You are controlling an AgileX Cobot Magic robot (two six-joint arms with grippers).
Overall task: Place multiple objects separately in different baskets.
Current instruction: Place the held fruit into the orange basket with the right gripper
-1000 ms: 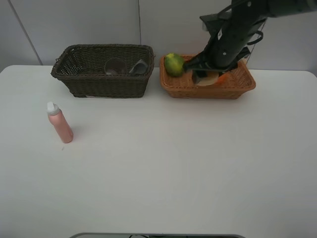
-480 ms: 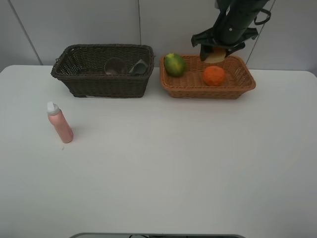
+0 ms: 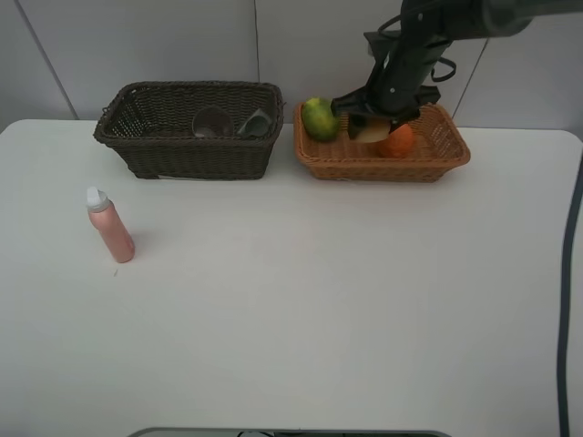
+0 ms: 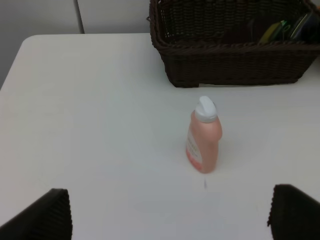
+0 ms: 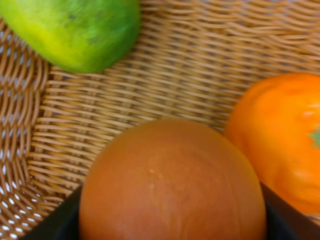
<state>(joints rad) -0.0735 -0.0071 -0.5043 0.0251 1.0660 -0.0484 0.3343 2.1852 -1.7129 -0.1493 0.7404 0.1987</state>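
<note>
Exterior high shows me wide bare tabletop (image 3: 301, 309) around the pink bottle (image 3: 110, 228), standing upright, white cap up, well clear of the dark wicker basket (image 3: 187, 157). My left pincer (image 4: 170, 217) gapes empty before it. My right pincer (image 3: 373, 127) is clamped on the smooth round bread bun (image 5: 172, 182) within the tan woven basket (image 3: 383, 171), between green oval fruit (image 3: 320, 118) and red-orange fruit (image 3: 399, 143).

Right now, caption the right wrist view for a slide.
Claw holds brown bread bun in tan basket, beside green fruit and bright orange fruit.
</note>
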